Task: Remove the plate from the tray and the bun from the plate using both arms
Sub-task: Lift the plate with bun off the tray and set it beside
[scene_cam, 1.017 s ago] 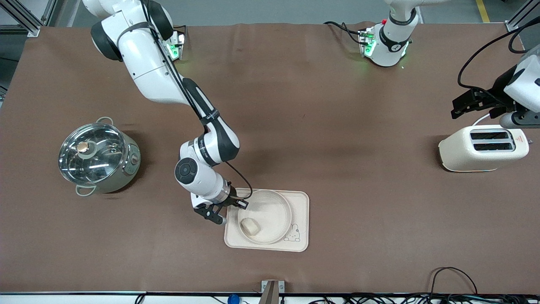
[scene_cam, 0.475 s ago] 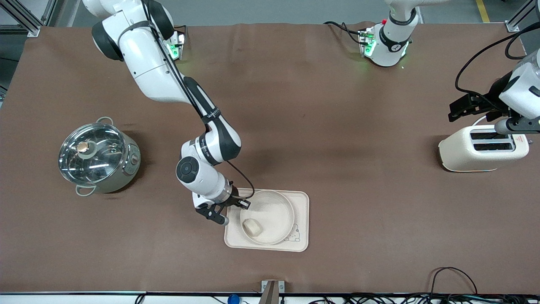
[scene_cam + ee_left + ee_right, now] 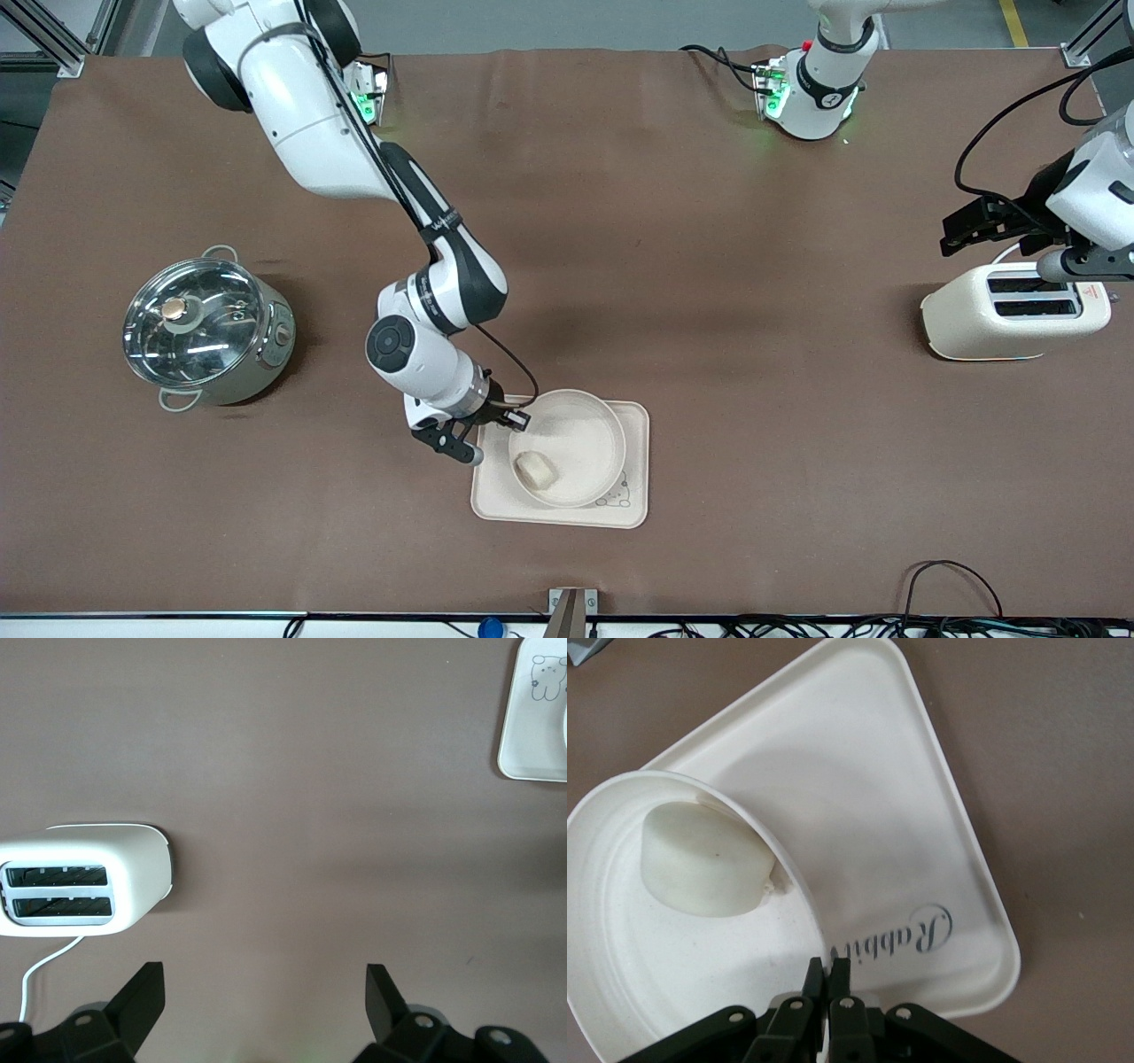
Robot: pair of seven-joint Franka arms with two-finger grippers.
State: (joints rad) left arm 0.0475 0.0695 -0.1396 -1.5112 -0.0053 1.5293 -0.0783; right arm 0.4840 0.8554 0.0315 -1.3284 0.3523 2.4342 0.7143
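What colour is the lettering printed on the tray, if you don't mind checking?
Grey: the word "Rabbit" on the cream tray, clearest in the right wrist view.

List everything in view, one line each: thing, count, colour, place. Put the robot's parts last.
plate: one, cream, over the tray, its rim pinched by the right gripper.
bun: one, pale cream, in the plate.
tray: one, cream with a rabbit drawing, near the front camera.
pot: one, steel with a glass lid, toward the right arm's end.
toaster: one, cream, toward the left arm's end.
table: one, brown.
right gripper: one, black, shut on the plate's rim.
left gripper: one, black, open, beside the toaster, waiting.
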